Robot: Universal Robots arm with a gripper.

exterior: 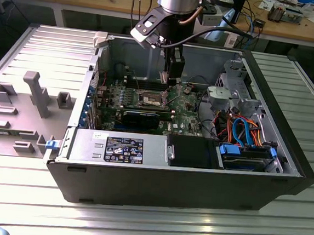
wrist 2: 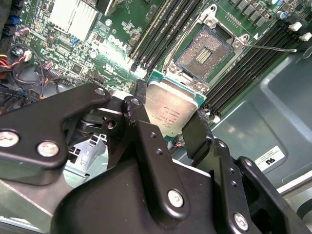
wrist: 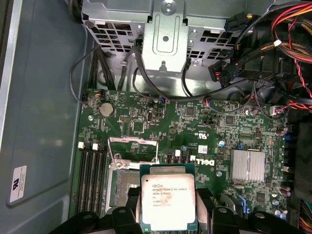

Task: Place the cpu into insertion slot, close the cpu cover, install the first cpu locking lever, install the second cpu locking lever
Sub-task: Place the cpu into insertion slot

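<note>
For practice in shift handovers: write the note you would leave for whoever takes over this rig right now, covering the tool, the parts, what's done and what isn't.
The tool is shut on the cpu, held above the board.
The slot is empty; the cover stands open.
Done: cpu picked up.
Left: cpu not seated, cover not closed, levers not installed.

In the first wrist view the cpu point(wrist: 168, 197) hides one side of the slot point(wrist: 122, 183), and the picture's edge cuts off the gripper point(wrist: 168, 217) clamped on it. In the second wrist view a finger point(wrist 2: 196, 134) hides one cpu corner. In the exterior view the arm point(exterior: 178, 1) is cut off at the upper edge, and the cpu beneath it is too small to tell.
</note>
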